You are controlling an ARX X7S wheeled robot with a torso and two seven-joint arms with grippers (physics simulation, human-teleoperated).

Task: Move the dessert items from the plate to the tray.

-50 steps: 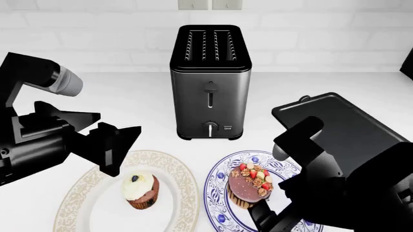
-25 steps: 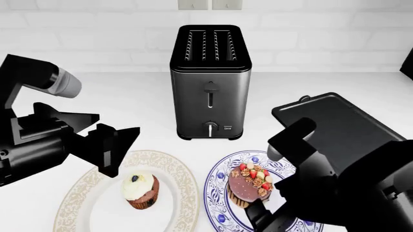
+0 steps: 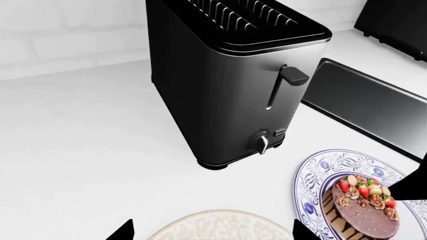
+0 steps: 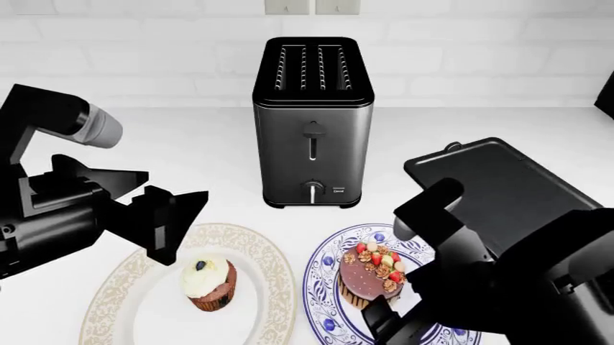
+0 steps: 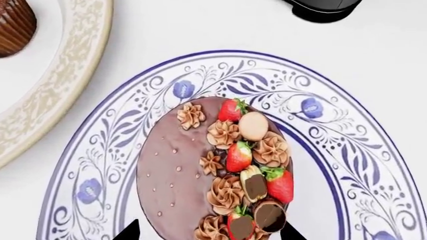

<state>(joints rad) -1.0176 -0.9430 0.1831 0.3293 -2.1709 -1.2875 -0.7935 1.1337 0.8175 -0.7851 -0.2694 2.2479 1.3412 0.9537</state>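
Note:
The chocolate drip cake [image 4: 372, 277] with strawberries and nuts sits on a blue-patterned plate [image 4: 324, 267]. My right gripper [image 4: 403, 262] is open just above it. In the right wrist view the gripper [image 5: 208, 232] has one jaw on each side of the cake [image 5: 213, 175], not closed on it. The frosted cupcake [image 4: 209, 282] with a dark berry stands on a cream gold-rimmed plate [image 4: 120, 291]. My left gripper [image 4: 177, 223] is open and empty above that plate's far rim [image 3: 220, 227]. The black tray [image 4: 508, 187] lies at the right, partly hidden by my right arm.
A dark upright toaster [image 4: 312, 122] stands on the white counter behind both plates, with the tray [image 3: 367, 110] just beside it. A white tiled wall [image 4: 461, 50] closes the back. A dark object [image 3: 393, 25] sits past the tray.
My right gripper has shifted slightly left and lower over the chocolate cake. The left arm has barely moved. Both desserts stay on their plates.

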